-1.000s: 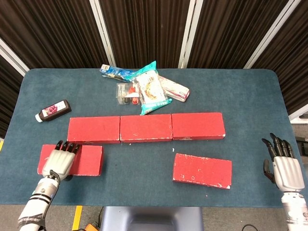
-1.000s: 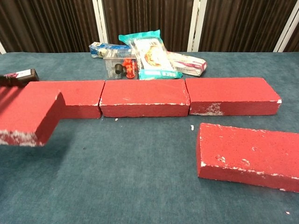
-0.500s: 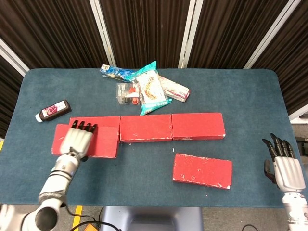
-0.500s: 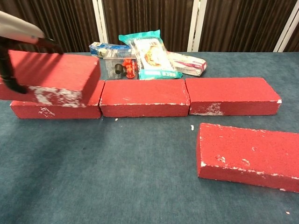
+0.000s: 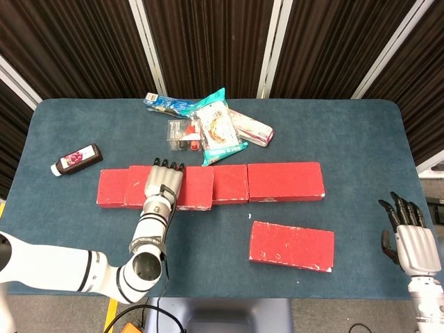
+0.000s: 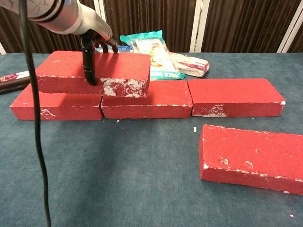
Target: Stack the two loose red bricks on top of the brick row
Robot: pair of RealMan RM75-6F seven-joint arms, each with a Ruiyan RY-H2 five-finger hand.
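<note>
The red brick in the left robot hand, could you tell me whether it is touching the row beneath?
Not touching: in the chest view the held red brick is still held just above two bricks of the row.

Table [image 5: 62, 125] has a dark teal carpet-like cover and rounded corners. Sitting right on it is a row of three red bricks [image 5: 284, 182] laid end to end across the middle, chipped white along the edges. One more loose red brick [image 5: 291, 245] lies flat in front of the row's right end, a bit apart and slightly skewed. Over on the left side there's a small dark bottle [image 5: 76, 159] on its side, white cap pointing at the table edge. Behind the row there's a pile of stuff: a teal snack packet [image 5: 218, 128], a blue-and-white packet [image 5: 166, 104], a pinkish-white wrapped pack [image 5: 251, 127], and a small clear box [image 5: 182, 134] with red bits inside.
</note>
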